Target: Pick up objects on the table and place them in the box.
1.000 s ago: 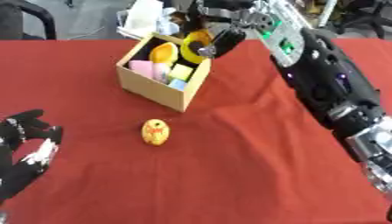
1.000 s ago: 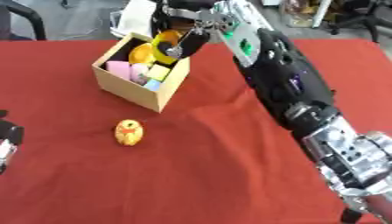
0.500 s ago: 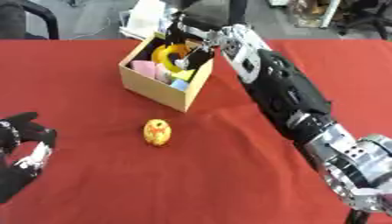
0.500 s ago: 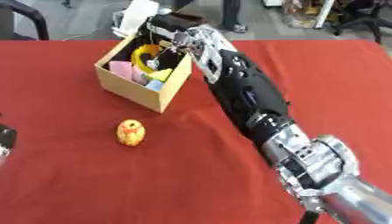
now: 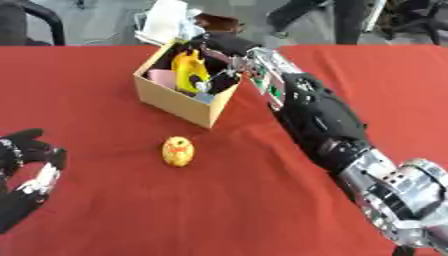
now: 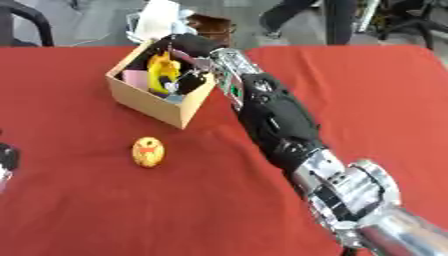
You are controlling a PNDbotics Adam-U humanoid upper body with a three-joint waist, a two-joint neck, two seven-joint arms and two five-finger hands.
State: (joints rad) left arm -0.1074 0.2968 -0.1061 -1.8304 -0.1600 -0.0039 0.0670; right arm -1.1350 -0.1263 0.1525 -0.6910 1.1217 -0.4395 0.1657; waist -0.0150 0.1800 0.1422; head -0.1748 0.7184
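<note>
On the red table, left eye view:
- Box (image 5: 179,101): tan cardboard, open-topped, stood toward the far left of centre on the red cloth (image 5: 105,200).
- Right hand (image 5: 213,45): reached in over the box's far rim, fingers curled round a yellow object (image 5: 190,70) held upright inside the box.
- Other contents: pink item (image 5: 163,77) against the box's left wall; a pale blue bit near the right corner.
- Orange-yellow ball (image 5: 178,151): lay on the cloth just in front of the box, apart from it, untouched.
- Left hand (image 5: 28,172): hovered at the lower left edge, fingers relaxed and spread, held nothing.

Right eye view:
- Right arm (image 6: 276,120): ran from the lower right corner up to the box.
- Yellow object: gripped the same way, partly hidden by dark fingers.
- Ball: sat near the box's front corner.
- Left hand: only a sliver at the left edge; finger state not readable here.
</note>
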